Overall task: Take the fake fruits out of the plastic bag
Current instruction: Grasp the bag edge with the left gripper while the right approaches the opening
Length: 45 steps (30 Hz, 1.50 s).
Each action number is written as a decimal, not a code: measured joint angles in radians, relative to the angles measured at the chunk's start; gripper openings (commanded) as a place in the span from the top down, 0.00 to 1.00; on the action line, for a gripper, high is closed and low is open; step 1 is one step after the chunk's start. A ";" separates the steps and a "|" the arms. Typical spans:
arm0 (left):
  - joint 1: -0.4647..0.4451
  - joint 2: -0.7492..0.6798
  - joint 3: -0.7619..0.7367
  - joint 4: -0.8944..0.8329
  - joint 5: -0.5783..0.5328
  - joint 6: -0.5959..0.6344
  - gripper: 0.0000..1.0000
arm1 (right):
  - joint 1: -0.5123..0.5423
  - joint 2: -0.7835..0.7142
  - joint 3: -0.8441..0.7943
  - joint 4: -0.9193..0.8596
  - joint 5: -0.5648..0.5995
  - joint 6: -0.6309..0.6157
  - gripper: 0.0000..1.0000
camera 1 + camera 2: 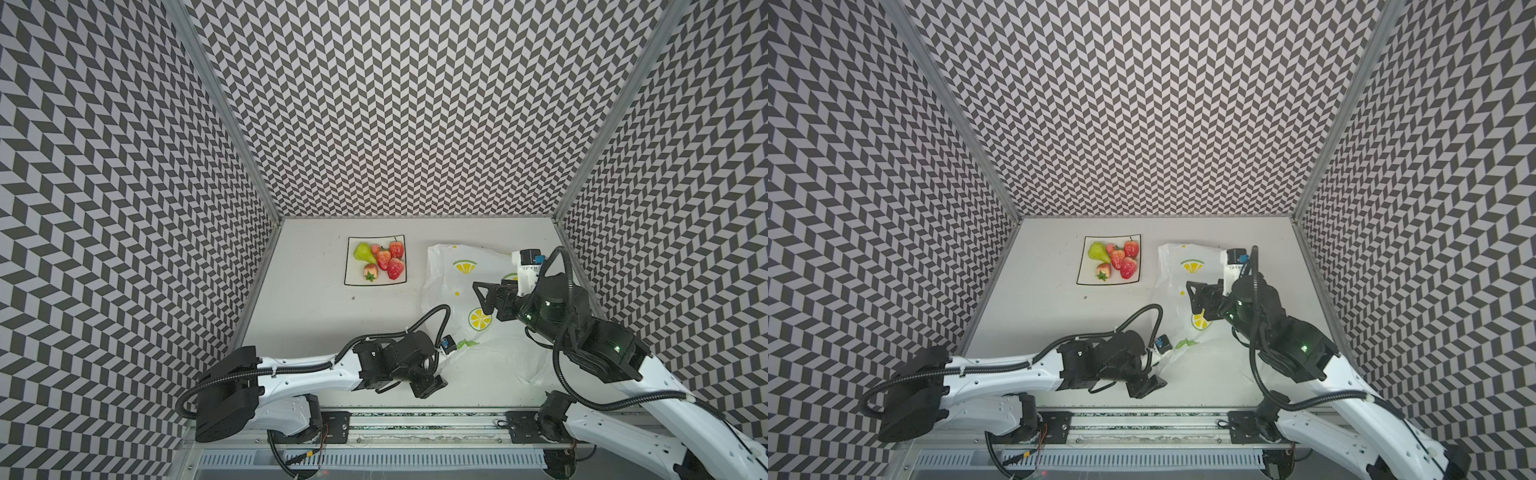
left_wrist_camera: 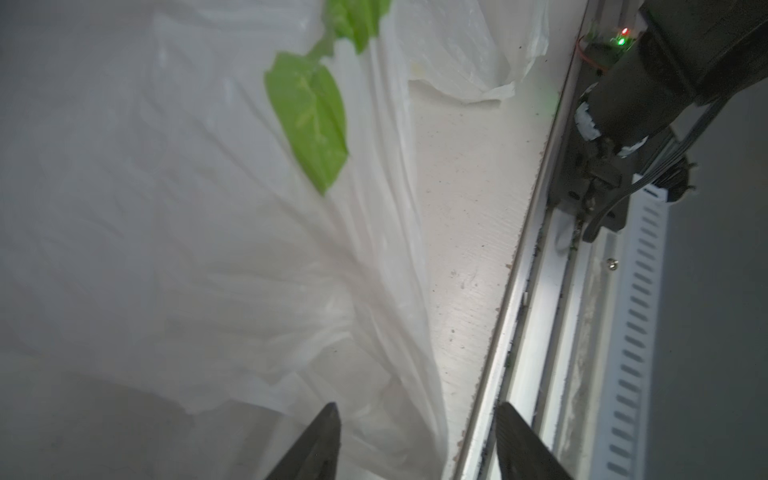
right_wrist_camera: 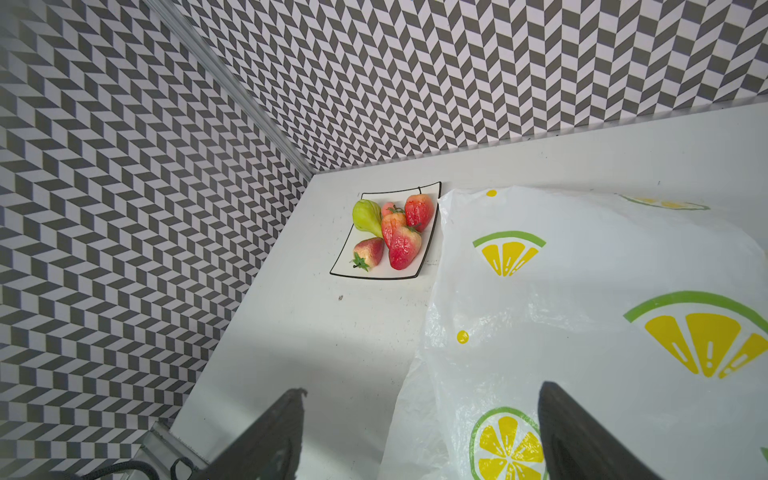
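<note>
Your left hand (image 2: 419, 415) stands open, jaws astride an edge of the thin white translucent plastic bag (image 2: 249, 270). Your right hand (image 3: 424, 388) hovers open above it. The glossy fake fruits (image 1: 380, 259) lie on the white square black-rimmed plate (image 1: 353, 280) — beside the bag.

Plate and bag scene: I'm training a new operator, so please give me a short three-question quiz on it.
1. True or false: the pear lies on the plate.
2. The prints on the bag show: A cherries, B lemon slices, C stars.
3. Which hand hangs above the bag's printed face, open and holding nothing?
Key: 1 true; 2 B; 3 the right hand.
</note>
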State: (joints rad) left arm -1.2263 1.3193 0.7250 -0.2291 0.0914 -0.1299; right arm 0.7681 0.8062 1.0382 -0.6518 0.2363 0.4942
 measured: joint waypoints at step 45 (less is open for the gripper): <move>0.247 0.029 0.345 0.177 -0.046 -0.038 1.00 | -0.008 0.187 -0.297 0.136 0.162 -0.059 0.44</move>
State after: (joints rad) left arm -0.9791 1.3479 1.0702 -0.0521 0.0456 -0.1677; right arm 0.7605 0.9936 0.7414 -0.5159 0.3985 0.4355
